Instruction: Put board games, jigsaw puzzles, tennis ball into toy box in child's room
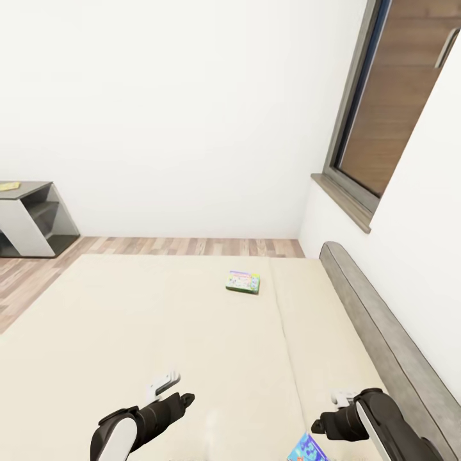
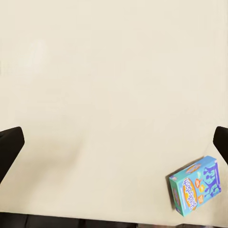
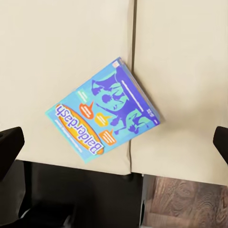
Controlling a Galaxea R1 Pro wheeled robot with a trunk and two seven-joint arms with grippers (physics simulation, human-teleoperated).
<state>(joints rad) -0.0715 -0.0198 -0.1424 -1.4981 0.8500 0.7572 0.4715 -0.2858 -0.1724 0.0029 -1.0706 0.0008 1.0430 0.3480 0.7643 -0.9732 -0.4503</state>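
Two board games on the bed, both lying flat.

Blue "Balderdash" box (image 3: 102,111) lies face up at the near edge of the beige mattress (image 1: 160,320), skewed, one corner touching the mattress seam. Second box (image 1: 243,281), smaller in view, with green edge and multicoloured print, sits far out mid-mattress, just left of the same seam, well apart from the blue one. Grey headboard (image 1: 384,333) along the right.

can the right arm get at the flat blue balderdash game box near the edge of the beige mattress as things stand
Probably yes. The flat blue game box lies face up on the beige mattress directly below the right gripper, whose fingers are spread wide. Nothing lies on or over it, though one corner crosses the mattress seam.
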